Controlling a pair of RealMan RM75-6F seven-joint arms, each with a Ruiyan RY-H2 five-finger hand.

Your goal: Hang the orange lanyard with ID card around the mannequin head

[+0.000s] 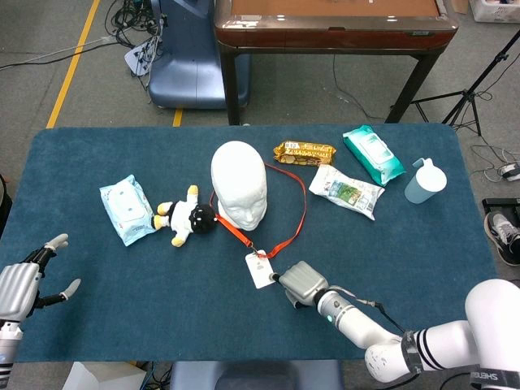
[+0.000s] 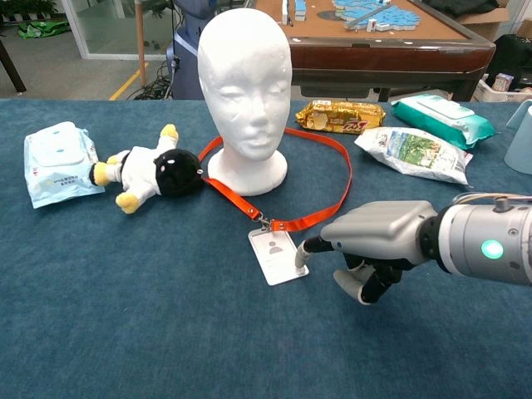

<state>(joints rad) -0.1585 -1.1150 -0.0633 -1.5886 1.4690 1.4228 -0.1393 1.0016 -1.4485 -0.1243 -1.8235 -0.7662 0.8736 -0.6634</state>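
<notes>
You find almost nothing readable here. The only clear lettering is "SHENGSI"-like white print on the black band of the right arm [image 1: 487,378] at the head view's lower right corner, cut off by the frame edge. Print on the gold snack packet [image 2: 341,115], the wipes packs and the ID card [image 2: 277,255] is too small or blurred to read.

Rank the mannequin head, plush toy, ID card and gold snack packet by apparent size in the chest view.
1. mannequin head, clearly largest.
2. plush toy.
3. gold snack packet; farther back, so its rank against the toy is uncertain.
4. ID card, smallest.
</notes>
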